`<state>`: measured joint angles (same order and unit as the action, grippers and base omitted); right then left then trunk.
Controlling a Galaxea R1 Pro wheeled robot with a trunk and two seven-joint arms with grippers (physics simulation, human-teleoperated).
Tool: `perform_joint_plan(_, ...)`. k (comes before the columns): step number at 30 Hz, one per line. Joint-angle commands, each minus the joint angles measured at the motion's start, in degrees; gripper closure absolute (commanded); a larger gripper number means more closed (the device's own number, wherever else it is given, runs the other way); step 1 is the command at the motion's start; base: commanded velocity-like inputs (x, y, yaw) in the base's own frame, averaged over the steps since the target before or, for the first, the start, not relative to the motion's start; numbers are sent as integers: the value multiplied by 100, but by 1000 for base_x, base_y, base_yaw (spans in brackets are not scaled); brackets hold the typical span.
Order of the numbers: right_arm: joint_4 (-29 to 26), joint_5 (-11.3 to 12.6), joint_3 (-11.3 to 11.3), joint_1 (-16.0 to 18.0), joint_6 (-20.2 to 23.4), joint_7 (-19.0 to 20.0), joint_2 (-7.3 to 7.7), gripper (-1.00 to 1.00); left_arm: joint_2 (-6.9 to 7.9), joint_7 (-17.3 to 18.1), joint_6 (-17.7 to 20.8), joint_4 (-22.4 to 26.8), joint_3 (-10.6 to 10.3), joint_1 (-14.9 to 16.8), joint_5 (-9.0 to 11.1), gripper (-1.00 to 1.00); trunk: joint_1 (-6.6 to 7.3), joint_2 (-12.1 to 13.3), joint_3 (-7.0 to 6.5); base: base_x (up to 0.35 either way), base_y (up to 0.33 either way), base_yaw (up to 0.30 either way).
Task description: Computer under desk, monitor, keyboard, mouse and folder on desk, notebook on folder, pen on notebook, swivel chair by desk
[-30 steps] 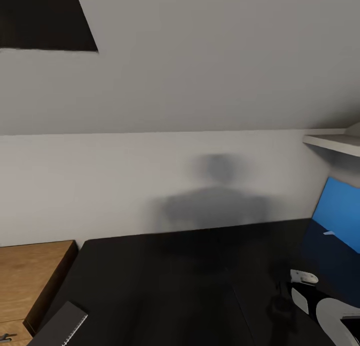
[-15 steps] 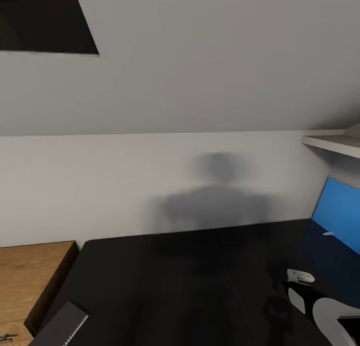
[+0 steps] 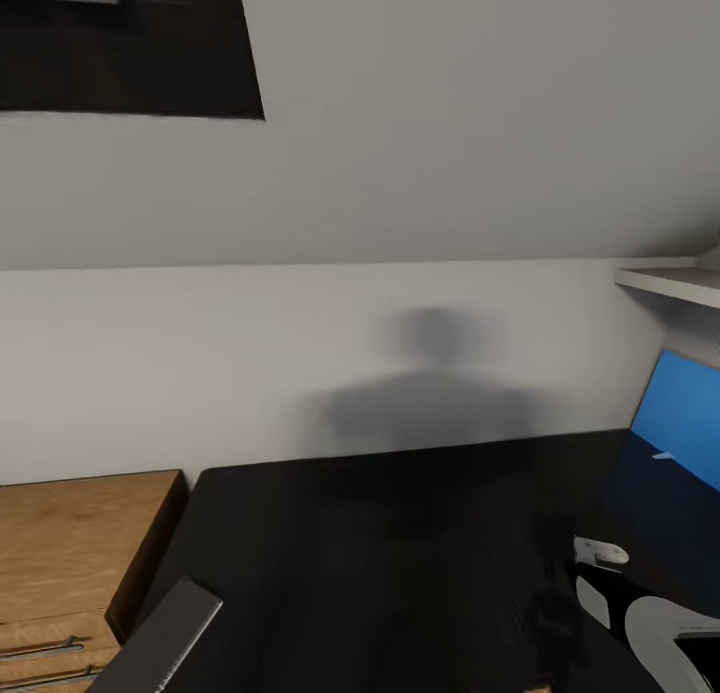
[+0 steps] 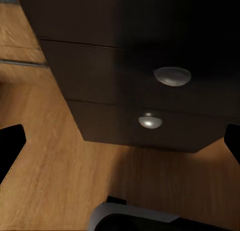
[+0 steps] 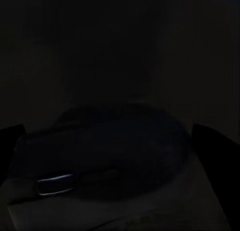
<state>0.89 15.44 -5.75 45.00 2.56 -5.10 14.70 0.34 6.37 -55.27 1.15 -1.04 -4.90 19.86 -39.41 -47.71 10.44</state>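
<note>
- The large desk with a glossy black top (image 3: 400, 563) spreads across the lower half of the head view, set against a white wall; its bright blue back panel (image 3: 685, 418) rises at the right edge.
- A thin grey rectangular notebook (image 3: 165, 638) lies at the desk's near left corner, beside a light wooden drawer cabinet (image 3: 70, 548).
- No writing or label is readable anywhere.
- The left wrist view faces the desk's black drawer pedestal (image 4: 140, 91), with two rounded silver knobs, standing on wood flooring; the left gripper (image 4: 120, 146) has its dark fingertips spread wide at the frame's edges, nothing between them, well apart from the pedestal.
- The right wrist view is nearly black; the right gripper (image 5: 112, 136) fingertips sit wide apart, with a dark computer mouse between them.
</note>
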Motion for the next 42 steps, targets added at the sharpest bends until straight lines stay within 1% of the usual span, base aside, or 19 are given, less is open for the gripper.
perform_joint_plan(1,8,47,-50,8,10,-12,-2,100,1,55,-1,8,-10,-2,62,-100,1,-7,7,-272,214,0)
perform_joint_plan(7,8,47,-50,8,9,-17,-5,100,-4,57,-1,8,-10,-2,62,-100,1,-7,7,-300,130,0)
perform_joint_plan(15,8,45,-50,8,7,-26,-67,100,-8,58,-1,8,-10,-2,62,-100,1,-7,7,-329,8,0)
perform_joint_plan(26,8,44,-50,8,7,-26,-73,100,-8,58,-1,8,-18,-2,62,-100,1,-7,7,-330,0,0)
perform_joint_plan(29,4,43,-50,8,2,-30,-124,100,-8,58,3,8,-19,-2,62,-100,1,-7,7,-330,0,0)
perform_joint_plan(31,0,40,-50,8,-60,-39,-173,100,-8,64,0,8,-19,-2,57,-100,1,-7,7,-319,0,0)
perform_joint_plan(33,-1,39,-50,8,-190,-46,-182,100,-8,64,-1,8,-19,-2,60,-100,1,-7,7,-162,0,0)
perform_joint_plan(36,-1,38,-47,8,-252,-50,-185,100,-8,58,-1,8,-16,-2,62,-100,1,-7,7,-50,0,0)
perform_joint_plan(42,-1,38,-42,8,-282,-52,-187,100,-7,49,1,8,6,-2,62,-100,133,233,-101,-7,0,0)
